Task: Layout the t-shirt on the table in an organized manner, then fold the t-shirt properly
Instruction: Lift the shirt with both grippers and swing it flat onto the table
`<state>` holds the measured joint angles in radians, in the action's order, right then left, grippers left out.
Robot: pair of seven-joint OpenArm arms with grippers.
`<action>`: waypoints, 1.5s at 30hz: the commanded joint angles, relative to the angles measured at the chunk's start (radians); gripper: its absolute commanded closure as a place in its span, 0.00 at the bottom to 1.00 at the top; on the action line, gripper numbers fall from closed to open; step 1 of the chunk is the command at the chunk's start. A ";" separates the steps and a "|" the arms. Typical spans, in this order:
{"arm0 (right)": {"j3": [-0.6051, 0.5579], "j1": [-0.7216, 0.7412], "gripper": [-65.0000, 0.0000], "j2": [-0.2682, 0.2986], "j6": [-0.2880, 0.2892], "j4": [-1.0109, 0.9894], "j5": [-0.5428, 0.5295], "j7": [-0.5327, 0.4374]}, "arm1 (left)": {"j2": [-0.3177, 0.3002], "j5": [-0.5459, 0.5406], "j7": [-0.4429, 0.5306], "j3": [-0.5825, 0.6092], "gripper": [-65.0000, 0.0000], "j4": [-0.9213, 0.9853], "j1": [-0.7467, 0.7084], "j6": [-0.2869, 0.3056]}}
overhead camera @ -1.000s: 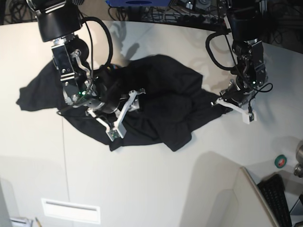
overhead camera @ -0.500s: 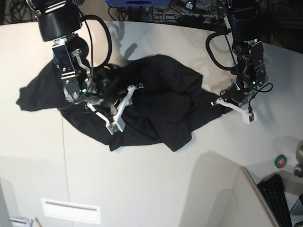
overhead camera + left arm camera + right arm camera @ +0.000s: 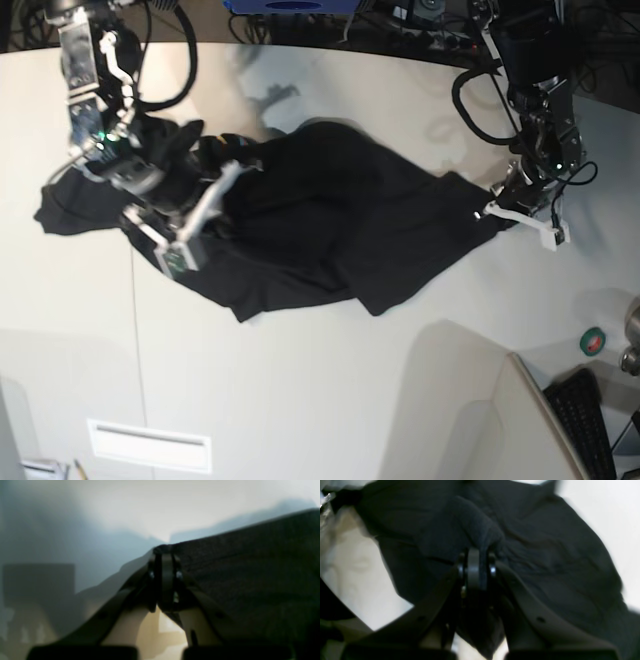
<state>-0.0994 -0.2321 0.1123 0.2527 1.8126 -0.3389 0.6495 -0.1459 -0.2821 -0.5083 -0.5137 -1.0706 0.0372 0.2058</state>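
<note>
Both grippers clamped shut on the t-shirt (image 3: pixel 320 225), which lies crumpled and spread across the table (image 3: pixel 300 400) between the two arms.

Right gripper (image 3: pixel 477 555): jaws pinched together w/ a raised fold of black cloth caught at the tips; the bulk of the shirt spreads out ahead of the jaws and off to their right, bare table showing past the jaws' left side. In the base view this gripper (image 3: pixel 205 195) sits over the shirt's camera-left part, a sleeve-like flap trailing away behind it.

Left gripper (image 3: pixel 163 555): jaws closed tight on an edge of the fabric, pinch right at the tips. Cloth runs from the tips away to the right, looks pulled fairly taut; only pale table ahead and to the left. View is blurry, can't tell which part of the hem. In the base view this gripper (image 3: pixel 505 208) holds the shirt's far corner, low near the table.

No print visible, only black fabric.
</note>
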 commanded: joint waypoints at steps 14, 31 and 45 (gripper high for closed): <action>0.211 0.113 1.00 0.073 0.007 -0.147 -0.006 -0.013 | -0.021 0.014 -0.014 0.114 1.00 -0.228 0.007 -0.012; 0.203 0.911 1.00 0.410 0.015 -0.316 -0.004 -0.021 | -0.021 0.013 -0.048 0.373 1.00 -0.086 0.738 -0.141; 0.479 0.149 1.00 0.252 0.095 0.079 -0.004 -0.021 | -0.079 0.008 -0.230 0.171 1.00 -0.722 0.109 -0.133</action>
<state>0.3717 -0.0975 0.3458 0.3550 1.8851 -0.3538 0.6262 -0.2054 -0.2768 -0.7692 -0.3351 -1.7748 0.1146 0.0814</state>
